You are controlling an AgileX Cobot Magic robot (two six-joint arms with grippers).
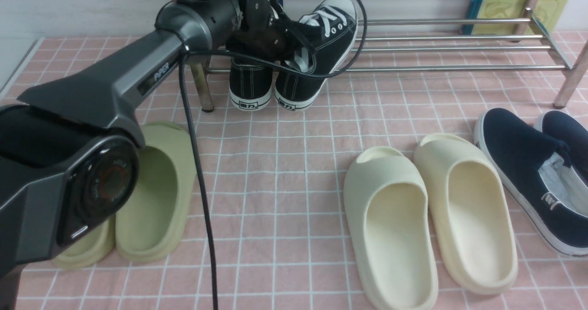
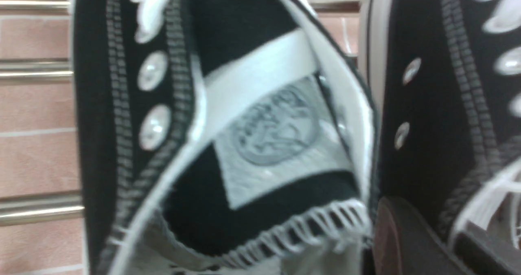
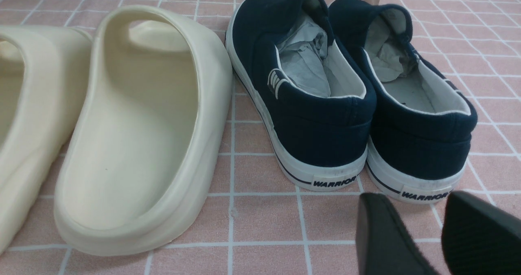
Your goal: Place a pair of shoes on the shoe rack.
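- Left tool (image 2: 427, 218): clenched. I have the upper side wall of one shoe, a black canvas low-top sneaker with white laces and a white rubber toe cap (image 1: 337, 36), between my fingers at the collar, one finger outside the shoe and one inside.
- Held sneaker: located at the left end of the rack, tilted, its toe toward the rear and its heel at the front rail.
- Second black canvas sneaker (image 1: 250, 82): located beside the held one, on its left, heel forward (my arm hides most of it in the front view).
- Wide low shoe rack of silver metal tubes (image 1: 455, 69): both sneakers lie over its lower bars, with the heels projecting past the front rail.
- Left arm, dark grey with a hanging black cable (image 1: 151, 62): extends forward to the sneakers and covers part of the olive-green foam slides (image 1: 158, 195).
- Right tool (image 3: 415, 201): released. A gap shows between my fingers, and nothing is held.
- Navy laceless slip-ons with white soles (image 3: 317, 132): side by side on the pink, white-gridded bench (image 1: 285, 218), near the right tool.
- Cream foam slides (image 1: 390, 227): on the bench, between the olive-green pair and the slip-ons.
- Blue and yellow-green flat item (image 1: 510, 14): upright behind the right end of the rack.
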